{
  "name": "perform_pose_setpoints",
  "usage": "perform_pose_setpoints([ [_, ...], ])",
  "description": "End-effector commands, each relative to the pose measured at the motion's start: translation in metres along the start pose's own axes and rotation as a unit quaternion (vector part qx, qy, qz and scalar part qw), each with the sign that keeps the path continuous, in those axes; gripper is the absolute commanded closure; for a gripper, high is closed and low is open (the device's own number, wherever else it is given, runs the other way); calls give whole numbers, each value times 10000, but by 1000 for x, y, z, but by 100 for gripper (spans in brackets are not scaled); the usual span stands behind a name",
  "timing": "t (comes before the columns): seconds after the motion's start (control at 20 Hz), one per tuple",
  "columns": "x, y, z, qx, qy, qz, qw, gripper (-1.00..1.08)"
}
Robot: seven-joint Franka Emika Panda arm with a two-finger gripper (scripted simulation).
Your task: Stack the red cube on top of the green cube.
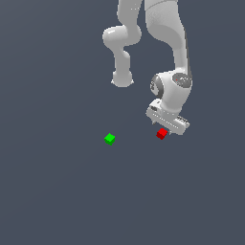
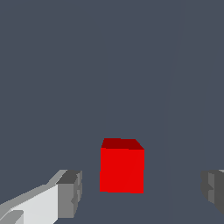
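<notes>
Hovering low over the red cube (image 1: 162,133), the claw (image 1: 165,130) has its jaws spread wide

In the wrist view the red cube (image 2: 122,166) sits on the dark grey floor (image 1: 57,191) between the two fingertips (image 2: 70,194), clear gaps either side, nothing gripped. The green cube (image 1: 109,139) rests on the same floor well apart, toward the exterior view's left, with the white arm (image 1: 167,38) rising above the claw

Colours in the scene

The red cube (image 1: 162,133) (image 2: 122,168) is bright plain red, its side faces darker. The green cube (image 1: 109,139) is bright plain green. The arm (image 1: 170,91) is white-grey; the fingers (image 2: 70,192) have grey pads. The floor (image 1: 57,191) is dark blue-grey, without pattern.
</notes>
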State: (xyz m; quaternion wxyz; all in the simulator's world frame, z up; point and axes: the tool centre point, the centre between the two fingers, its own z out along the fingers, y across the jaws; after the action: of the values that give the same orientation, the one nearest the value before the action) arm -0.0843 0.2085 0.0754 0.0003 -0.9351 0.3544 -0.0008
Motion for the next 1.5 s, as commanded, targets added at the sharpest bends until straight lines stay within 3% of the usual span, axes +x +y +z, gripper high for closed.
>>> perform_pose_setpoints([
  [0.0,-5,-6,3,-3,-2,106,9999,-92],
  [0.85,-8,-11,9,-6,-6,191,9998,-92],
  [1.45,-8,-10,53,-6,-6,188,9998,-92],
])
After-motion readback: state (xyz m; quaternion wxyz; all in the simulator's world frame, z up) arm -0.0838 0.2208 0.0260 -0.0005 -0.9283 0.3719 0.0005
